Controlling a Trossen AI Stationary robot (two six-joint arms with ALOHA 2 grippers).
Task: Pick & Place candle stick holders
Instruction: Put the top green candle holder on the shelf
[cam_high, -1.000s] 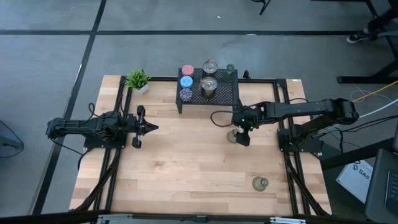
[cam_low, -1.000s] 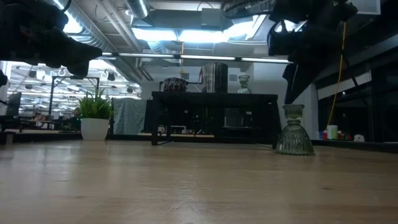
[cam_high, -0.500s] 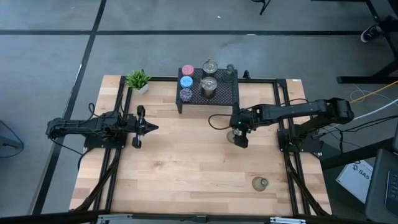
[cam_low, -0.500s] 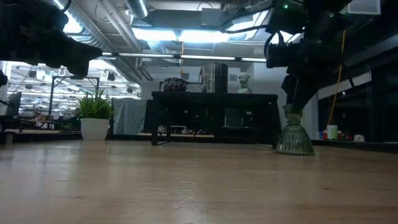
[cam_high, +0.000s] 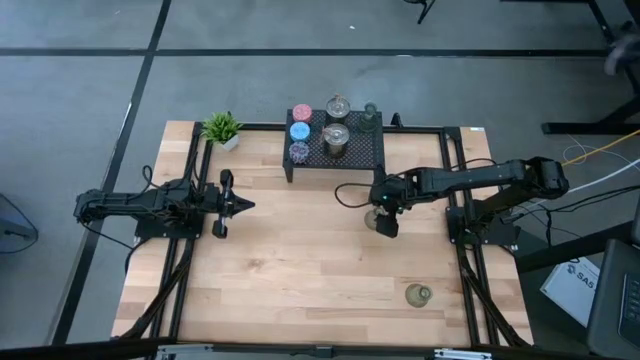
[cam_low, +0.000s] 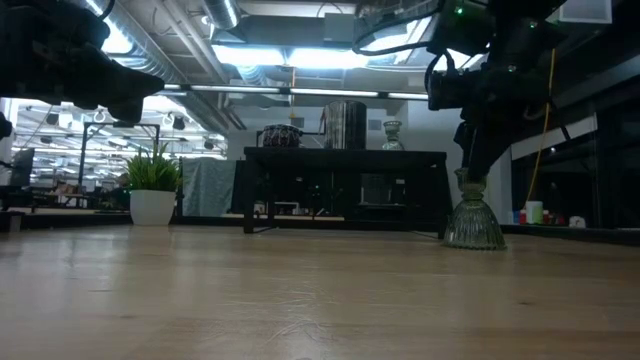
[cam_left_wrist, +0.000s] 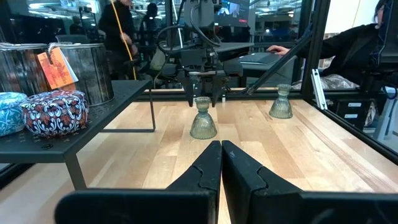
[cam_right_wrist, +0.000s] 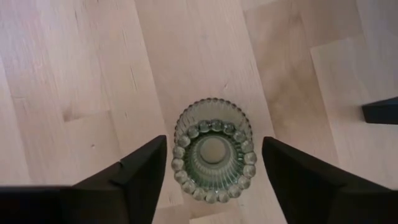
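An olive-grey glass candle stick holder (cam_right_wrist: 213, 168) stands upright on its flared foot on the wooden table (cam_high: 300, 260), right of centre. My right gripper (cam_right_wrist: 214, 140) points steeply down over it, open. One finger stands on either side of the holder's beaded top (cam_left_wrist: 203, 102), with a narrow gap on each side. My left gripper (cam_left_wrist: 221, 147) is shut and level over the table's left part (cam_high: 244, 205), holding nothing. A second glass holder (cam_high: 418, 295) stands near the front right.
A black wire-mesh rack (cam_high: 362, 150) at the far middle carries pink (cam_high: 302, 111), light blue (cam_high: 300, 130), speckled (cam_high: 299, 151), silver (cam_high: 338, 106) and glass (cam_high: 370, 115) holders. A green potted plant (cam_high: 222, 128) stands at the far left. Black frame rails run along both sides.
My right gripper has come down and slightly toward the table's left, from above and beside the glass holder to astride its top. The holder has not moved.
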